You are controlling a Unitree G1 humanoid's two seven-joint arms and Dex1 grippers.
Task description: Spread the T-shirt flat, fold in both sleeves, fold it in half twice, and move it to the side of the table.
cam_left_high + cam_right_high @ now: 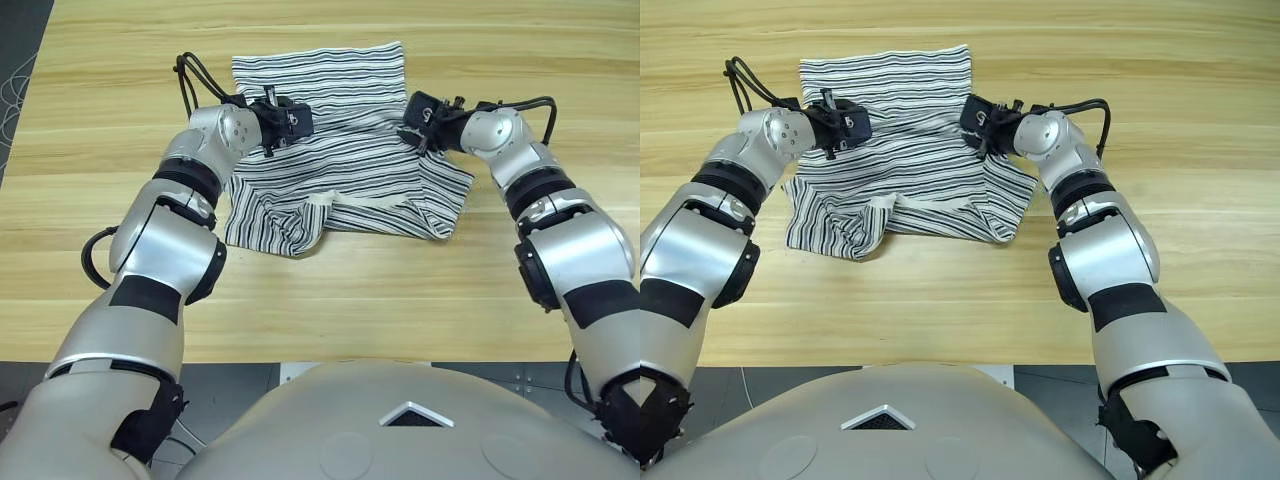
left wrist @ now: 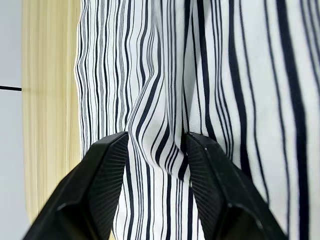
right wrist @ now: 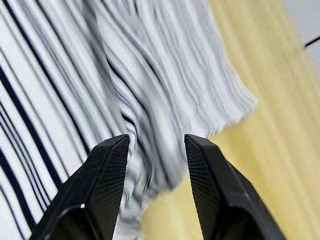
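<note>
A black-and-white striped T-shirt (image 1: 340,160) lies rumpled on the wooden table (image 1: 520,60), hem far from me and collar (image 1: 335,203) near me. My left gripper (image 1: 292,120) rests on the shirt's left side, my right gripper (image 1: 418,118) on its right edge. In the left wrist view the left gripper (image 2: 156,172) is open, and a raised ridge of striped cloth (image 2: 165,125) stands between its fingers. In the right wrist view the right gripper (image 3: 156,170) is open over the shirt's edge (image 3: 150,100), where cloth meets bare wood.
Bare wood runs all round the shirt, widest to the right (image 1: 560,90) and on the near side. The table's near edge (image 1: 350,358) runs across in front of me, and its left edge (image 1: 30,90) borders dark floor.
</note>
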